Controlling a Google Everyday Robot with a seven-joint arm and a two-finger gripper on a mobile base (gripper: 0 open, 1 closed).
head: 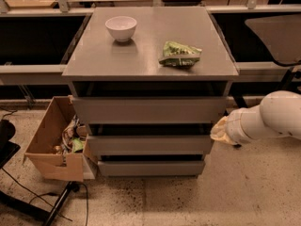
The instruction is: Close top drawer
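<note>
The top drawer (pixel 148 109) is the uppermost grey flat front of the grey cabinet (pixel 94 65). It stands out a little from the cabinet body, with a dark gap above its front panel. My gripper (pixel 220 130), cream-coloured at the end of the white arm (pixel 270 119), is at the cabinet's right side. In the picture it appears just below the top drawer's right end, level with the middle drawer (pixel 150 144), close to its right edge.
A white bowl (pixel 121 27) and a green snack bag (pixel 180 54) lie on the cabinet top. An open cardboard box (pixel 54 142) with rubbish stands on the floor at the cabinet's left. Chair legs and cables (pixel 28 197) lie at the lower left. Shelving runs behind.
</note>
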